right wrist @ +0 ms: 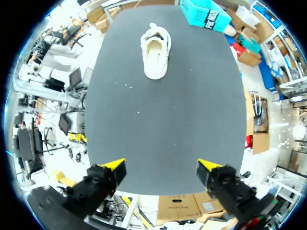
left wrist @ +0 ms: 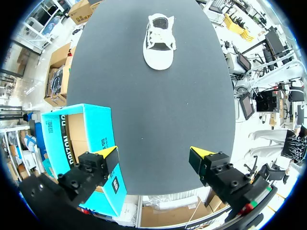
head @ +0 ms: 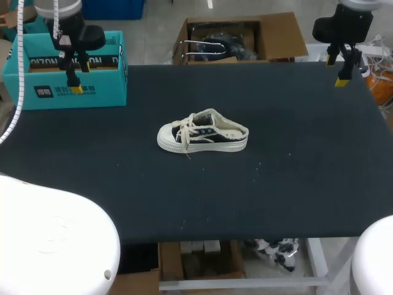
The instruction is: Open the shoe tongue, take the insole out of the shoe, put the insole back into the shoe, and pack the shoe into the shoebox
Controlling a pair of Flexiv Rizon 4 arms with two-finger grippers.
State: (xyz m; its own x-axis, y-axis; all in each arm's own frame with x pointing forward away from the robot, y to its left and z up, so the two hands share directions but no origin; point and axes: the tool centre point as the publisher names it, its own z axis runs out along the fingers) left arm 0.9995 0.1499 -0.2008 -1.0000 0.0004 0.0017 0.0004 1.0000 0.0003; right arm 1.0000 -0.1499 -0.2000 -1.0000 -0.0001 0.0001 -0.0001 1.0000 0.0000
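Shoe [head: 202, 133] sits on its sole near the middle of the bench [head: 295, 184], toe toward the left edge, heel toward the right, a lace end trailing onto the bench. The open teal box [head: 64, 83] is at the far left corner, well apart from the shoe. Left gripper [left wrist: 156, 155] hangs over the box, right gripper [right wrist: 161, 165] over the far right corner, both with fingers spread wide and gripping nothing.
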